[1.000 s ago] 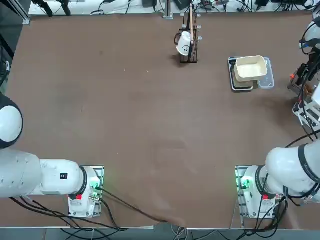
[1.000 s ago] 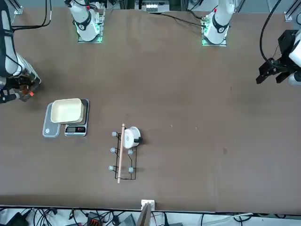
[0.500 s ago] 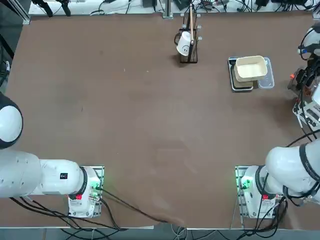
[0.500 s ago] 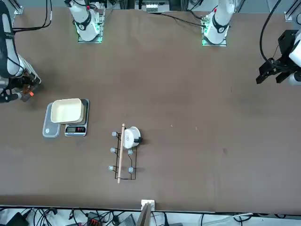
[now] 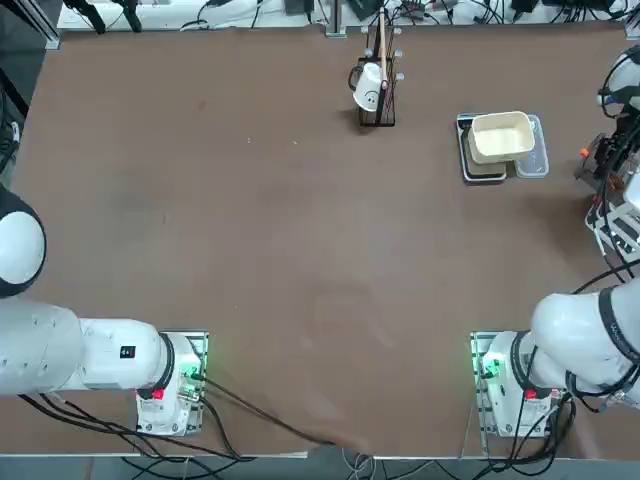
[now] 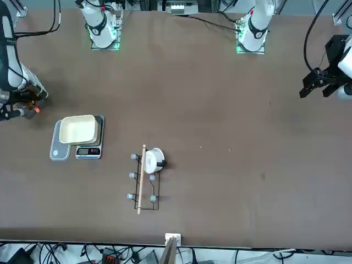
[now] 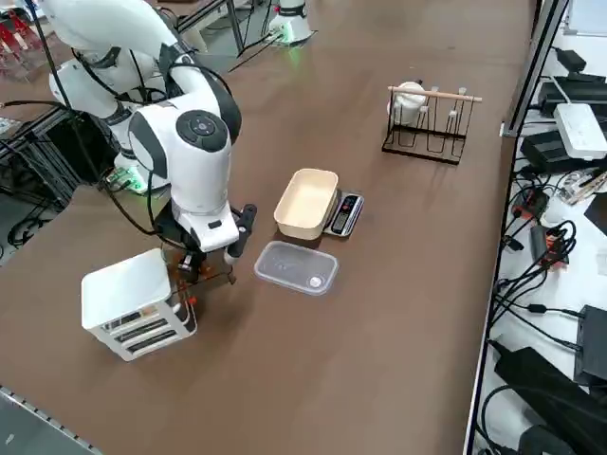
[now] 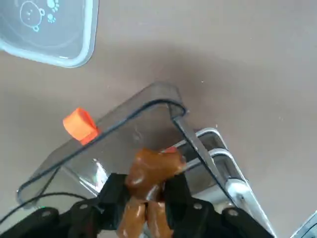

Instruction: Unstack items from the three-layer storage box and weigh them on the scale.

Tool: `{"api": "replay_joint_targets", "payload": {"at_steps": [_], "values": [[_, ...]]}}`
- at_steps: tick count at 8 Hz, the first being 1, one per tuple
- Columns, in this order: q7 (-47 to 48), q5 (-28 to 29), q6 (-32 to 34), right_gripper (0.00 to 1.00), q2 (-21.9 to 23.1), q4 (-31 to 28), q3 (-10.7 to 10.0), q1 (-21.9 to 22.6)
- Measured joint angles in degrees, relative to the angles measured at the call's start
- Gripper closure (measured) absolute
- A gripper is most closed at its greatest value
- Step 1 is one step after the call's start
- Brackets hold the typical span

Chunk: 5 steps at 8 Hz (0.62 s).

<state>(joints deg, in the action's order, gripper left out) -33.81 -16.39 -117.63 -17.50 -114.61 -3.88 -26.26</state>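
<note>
The three-layer storage box (image 7: 133, 303) is a white tiered unit at the table's right edge. One smoky clear drawer (image 8: 124, 134) with an orange tab (image 8: 79, 124) is pulled out. My right gripper (image 7: 194, 270) hangs low over that drawer, right beside the box. In the wrist view my right gripper (image 8: 143, 187) is shut on a brown lumpy item (image 8: 151, 166), one black finger pressed against each side of it. The scale (image 7: 343, 213) lies farther in on the table with a cream rectangular tub (image 7: 306, 202) on it. From overhead, only its dark edge (image 5: 470, 168) shows under the tub.
A clear plastic tray (image 7: 295, 267) lies between the storage box and the scale. A black wire rack (image 7: 427, 123) with a white mug (image 7: 410, 97) stands at the far side. Cables and boxes lie beyond the table's edge (image 7: 512, 190).
The right arm's wrist has shifted slightly at the storage box. The tub, scale, tray and rack have not moved.
</note>
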Motion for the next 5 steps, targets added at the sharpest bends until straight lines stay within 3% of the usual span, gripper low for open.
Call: {"api": "replay_joint_targets", "payload": {"at_steps": [1,2,5], "values": [[0.0,0.0,0.8,0.63,0.5,0.4,0.5,0.2],[0.2,1.3,2.8,0.63,1.5,1.6,1.3,0.7],[0.8,12.1,13.5,0.63,4.4,10.4,2.6,3.5]]}}
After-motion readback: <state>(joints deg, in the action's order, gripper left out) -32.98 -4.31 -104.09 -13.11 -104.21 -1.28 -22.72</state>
